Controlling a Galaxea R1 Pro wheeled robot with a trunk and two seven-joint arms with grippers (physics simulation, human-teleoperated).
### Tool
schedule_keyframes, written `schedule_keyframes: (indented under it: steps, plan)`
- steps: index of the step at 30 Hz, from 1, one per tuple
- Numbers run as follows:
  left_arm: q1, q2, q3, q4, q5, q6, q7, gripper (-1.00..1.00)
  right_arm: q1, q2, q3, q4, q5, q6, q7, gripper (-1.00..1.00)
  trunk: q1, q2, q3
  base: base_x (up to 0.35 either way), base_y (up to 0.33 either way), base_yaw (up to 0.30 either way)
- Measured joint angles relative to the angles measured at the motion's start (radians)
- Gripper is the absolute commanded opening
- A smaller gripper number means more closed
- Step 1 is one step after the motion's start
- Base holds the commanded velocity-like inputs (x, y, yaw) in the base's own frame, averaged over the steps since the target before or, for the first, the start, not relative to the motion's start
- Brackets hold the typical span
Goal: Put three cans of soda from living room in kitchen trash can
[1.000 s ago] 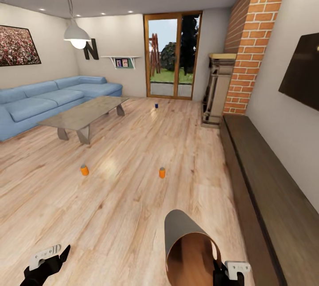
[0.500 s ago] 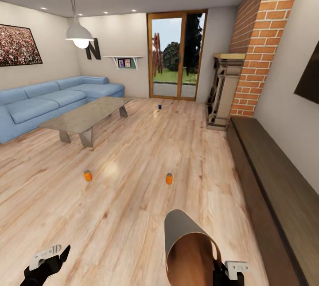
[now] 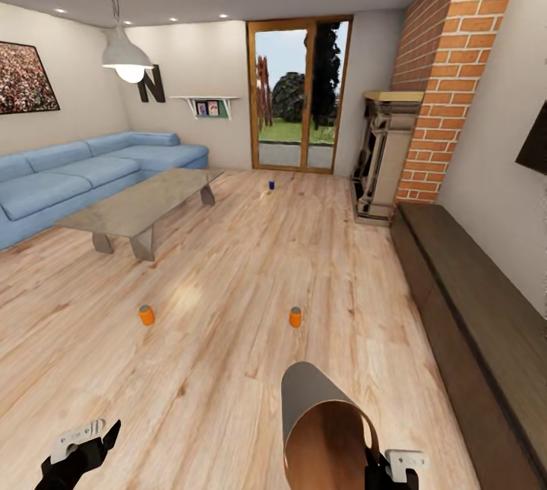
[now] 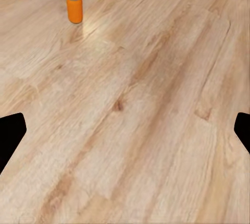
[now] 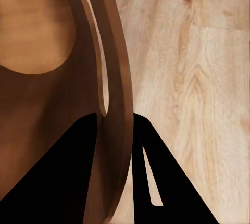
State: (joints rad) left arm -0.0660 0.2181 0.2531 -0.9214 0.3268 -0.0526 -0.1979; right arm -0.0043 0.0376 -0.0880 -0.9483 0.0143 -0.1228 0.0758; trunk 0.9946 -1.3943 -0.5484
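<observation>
Right gripper [image 5: 117, 130]: its two black fingers are clamped on the rim of the trash can [image 3: 323, 422], one finger inside the wall and one outside; the can is held low in front of the robot, tilted, coppery inside facing the head camera.
Left gripper [image 3: 76, 453]: hangs low over the bare wood floor [image 3: 228, 368], fingers spread apart, holding nothing.
Orange soda can, left [image 3: 146, 314]: upright on the floor ahead of the left gripper; it shows in the left wrist view too [image 4: 75, 8].
Orange soda can, right [image 3: 295, 317]: upright on the floor, beyond the trash can.
Blue soda can [image 3: 271, 184]: far off, on the floor near the glass doors [image 3: 298, 95].
Coffee table [image 3: 137, 205]: stands between the blue sofa [image 3: 83, 171] and the cans.
Brick fireplace [image 3: 448, 72]: on the right wall.
</observation>
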Motion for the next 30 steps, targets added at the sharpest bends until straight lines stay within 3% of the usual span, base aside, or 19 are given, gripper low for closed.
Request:
schedule_keyframes:
  steps: [30]
  plan:
    - [-0.001, 0.0, 0.0, 0.005, 0.0, 0.002, 0.0, 1.0, 0.0, 0.001, 0.0, 0.015, 0.001, 0.0, 0.0, -1.0, 0.0, 0.0, 0.011, 0.26, 0.191, -0.247]
